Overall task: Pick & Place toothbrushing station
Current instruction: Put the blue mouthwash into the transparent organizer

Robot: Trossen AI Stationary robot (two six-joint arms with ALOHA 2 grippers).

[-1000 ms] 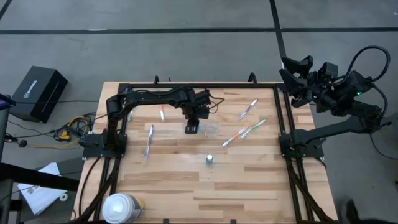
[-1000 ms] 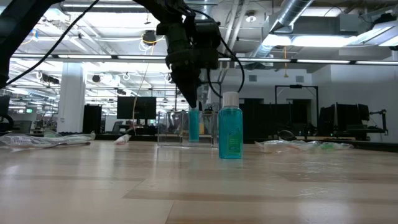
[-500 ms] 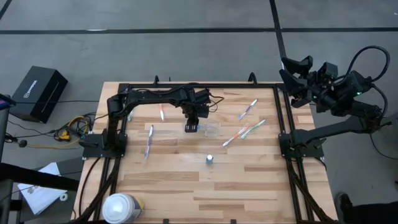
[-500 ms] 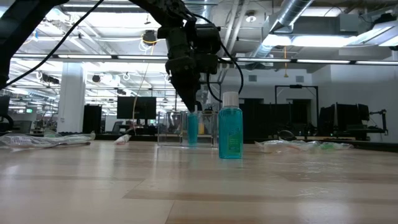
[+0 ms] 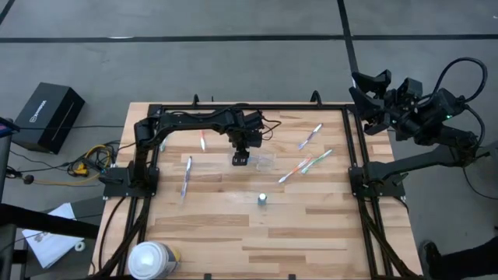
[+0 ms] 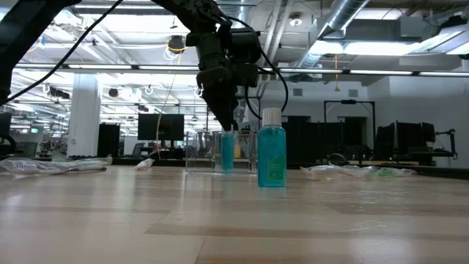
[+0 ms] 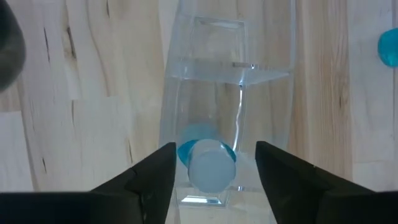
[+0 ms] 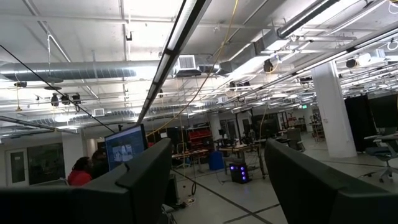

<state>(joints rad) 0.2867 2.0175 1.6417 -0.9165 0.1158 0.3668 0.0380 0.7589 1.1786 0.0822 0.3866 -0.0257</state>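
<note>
A clear plastic cup [image 7: 211, 68] stands on the wooden table near its middle [image 5: 263, 162]. A small blue tube with a white top [image 7: 211, 165] stands upright inside it, seen through the wall in the low view [image 6: 227, 150]. My left gripper [image 7: 216, 149] hangs right above it, pointing down and open, with one finger on each side of the tube's top and a small gap to it. A second blue tube [image 5: 263, 200] stands nearer the front. My right gripper [image 8: 217, 186] is open and raised off the table's right edge [image 5: 372, 97].
Slim toothbrushes lie on the table left of the cup [image 5: 187, 175] [image 5: 202, 141] and right of it [image 5: 310, 136] [image 5: 305, 165]. A big white canister [image 5: 152, 260] stands at the near left corner. A black box [image 5: 48, 117] sits on the floor beyond the left edge.
My left gripper has opened over the cup and let go of the blue tube, without moving away. The tube stays standing upright inside the cup.
</note>
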